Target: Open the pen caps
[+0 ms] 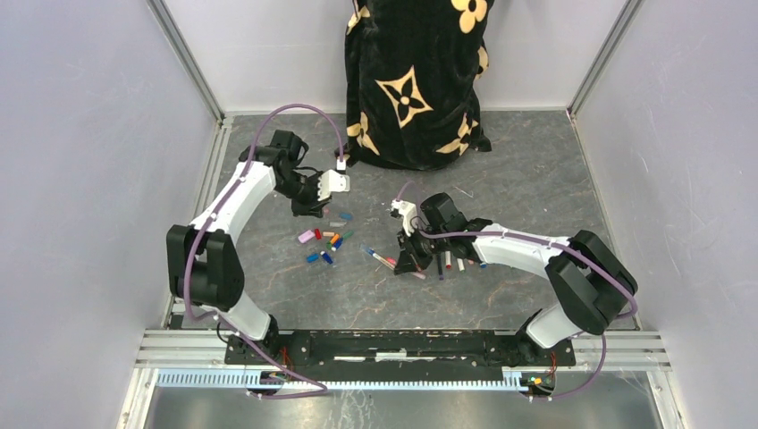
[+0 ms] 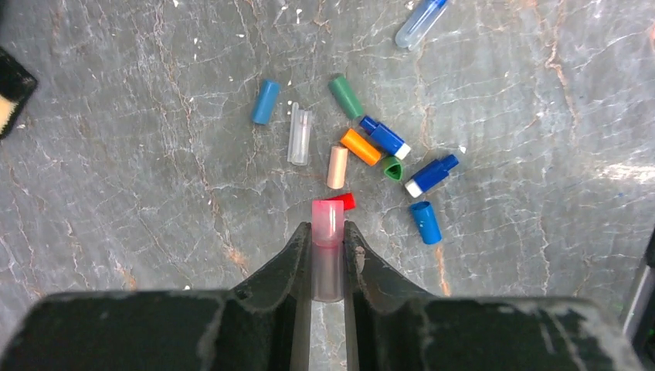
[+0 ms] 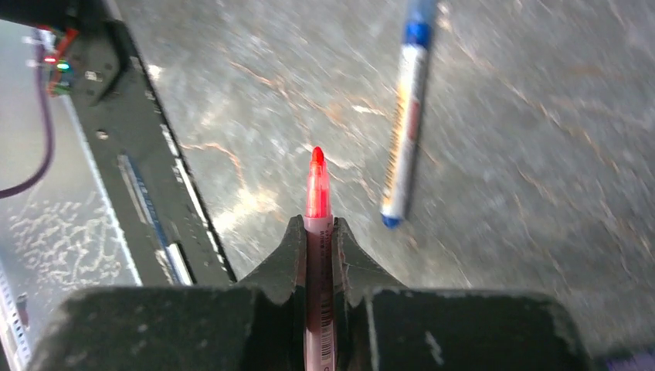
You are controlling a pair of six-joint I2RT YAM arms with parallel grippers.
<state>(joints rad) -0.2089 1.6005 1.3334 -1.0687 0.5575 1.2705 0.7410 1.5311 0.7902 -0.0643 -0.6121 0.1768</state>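
My left gripper [image 2: 327, 229] is shut on a translucent pink pen cap [image 2: 327, 215], held well above the table. Beyond it lie several loose pen caps: a red one [image 2: 344, 202], a peach one [image 2: 337, 167], an orange one [image 2: 361, 147], a green one [image 2: 345, 95], a clear one [image 2: 300, 133] and blue ones [image 2: 425, 222]. In the top view this pile [image 1: 324, 239] sits below the left gripper [image 1: 310, 207]. My right gripper [image 3: 318, 225] is shut on a pink pen [image 3: 317, 189] whose bare red tip points forward. A white pen with blue ends [image 3: 405, 116] lies beyond it.
Several more pens [image 1: 451, 262] lie beside the right gripper [image 1: 412, 260]. A black cloth with a tan flower pattern [image 1: 416, 80] stands at the back. The black base rail [image 3: 139, 178] runs left of the held pen. Grey walls close in the table on both sides.
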